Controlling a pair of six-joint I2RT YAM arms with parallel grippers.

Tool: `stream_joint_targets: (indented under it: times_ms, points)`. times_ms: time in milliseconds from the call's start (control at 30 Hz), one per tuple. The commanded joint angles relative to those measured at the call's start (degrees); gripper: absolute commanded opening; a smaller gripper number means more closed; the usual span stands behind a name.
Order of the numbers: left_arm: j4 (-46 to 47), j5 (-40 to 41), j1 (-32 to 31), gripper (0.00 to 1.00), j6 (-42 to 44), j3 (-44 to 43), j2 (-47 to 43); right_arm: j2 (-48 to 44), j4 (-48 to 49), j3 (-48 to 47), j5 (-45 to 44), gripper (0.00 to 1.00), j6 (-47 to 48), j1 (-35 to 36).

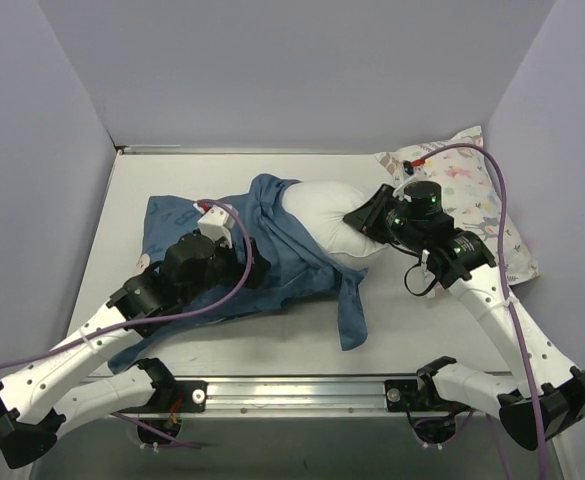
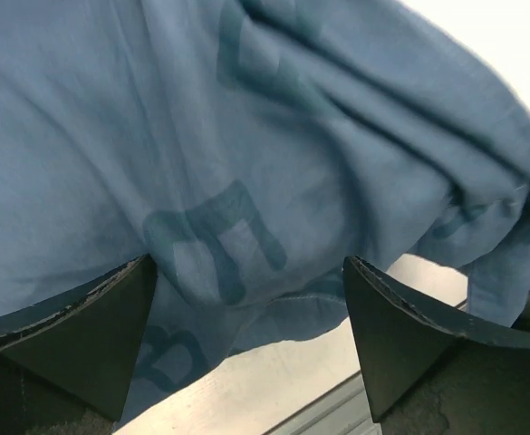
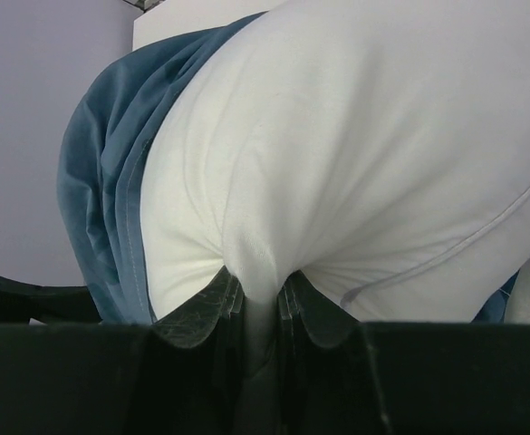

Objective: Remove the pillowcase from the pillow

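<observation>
The blue pillowcase (image 1: 272, 255) lies bunched over the left part of the plain white pillow (image 1: 327, 215), whose right end sticks out bare. My right gripper (image 1: 364, 218) is shut on a pinch of the white pillow (image 3: 355, 163), with the pillowcase's hem (image 3: 101, 199) to its left in the right wrist view. My left gripper (image 1: 255, 272) sits over the pillowcase's lower middle. In the left wrist view its fingers (image 2: 110, 335) stand wide apart and the blue fabric (image 2: 246, 136), with faint letters showing through, hangs between and beyond them.
A white pillow patterned with small animals and leaves (image 1: 472, 195) lies at the back right, under the right arm. Grey walls close off the left, back and right. A metal rail (image 1: 292, 390) runs along the near table edge (image 2: 246, 385).
</observation>
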State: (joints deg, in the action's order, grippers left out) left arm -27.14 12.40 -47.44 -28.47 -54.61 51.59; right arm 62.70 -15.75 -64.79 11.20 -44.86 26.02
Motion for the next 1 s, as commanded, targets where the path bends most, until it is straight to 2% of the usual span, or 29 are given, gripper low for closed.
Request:
stream_joint_targets:
  times_ms: [0,100,133,167,233,267,333,433,533,567,667,800,867,967]
  points:
    - [3.93,1.03,-0.64,0.92,-3.08,2.05,-0.88,-0.47,4.33,-4.02,-2.67,0.00,1.44,0.70]
    - [5.25,1.57,-0.72,0.85,-3.61,3.46,0.35,-0.64,2.75,-4.64,-3.90,0.00,3.10,1.05]
    - [5.42,1.14,-0.64,0.69,-3.52,3.46,1.31,-0.56,2.22,-5.16,-4.78,0.00,3.64,1.05]
    - [5.17,1.22,-0.72,0.57,-3.52,3.28,1.58,-0.38,1.69,-5.51,-5.22,0.00,4.25,1.05]
    - [3.50,3.05,-0.64,0.24,-3.87,1.97,2.28,0.05,-0.24,-6.74,-6.88,0.00,6.88,0.87]
    - [0.97,5.94,-0.55,0.02,-3.88,1.09,2.28,0.67,-1.90,-8.58,-7.50,0.00,8.11,0.35]
    - [-2.64,9.90,-0.20,0.00,-3.88,-1.80,2.81,1.29,-3.93,-10.87,-8.21,0.00,11.01,-0.96]
    - [-10.38,17.38,1.81,0.00,-2.91,-6.28,4.04,2.25,-6.66,-14.91,-4.89,0.00,11.81,-7.98]
    - [-14.87,19.42,10.76,0.00,-0.10,-9.98,5.62,2.95,-8.42,-18.69,-4.17,0.00,11.20,-14.58]
    - [-14.53,17.67,18.53,0.00,0.17,-10.42,5.88,3.31,-8.60,-19.57,-3.21,0.00,10.59,-15.81]
    - [-13.21,10.72,30.69,0.00,0.87,-12.35,6.33,5.23,-8.86,-22.39,0.74,0.00,8.40,-20.82]
    - [-14.61,15.62,36.88,0.00,2.36,-16.40,4.58,4.28,-9.12,-21.69,2.69,0.00,8.12,-24.44]
    - [-14.70,17.83,37.59,0.00,3.15,-17.63,2.20,3.31,-9.04,-19.94,2.42,0.00,8.47,-24.70]
    - [-15.57,13.64,37.51,0.00,5.17,-22.11,1.32,2.35,-9.04,-16.44,3.92,0.00,8.82,-22.79]
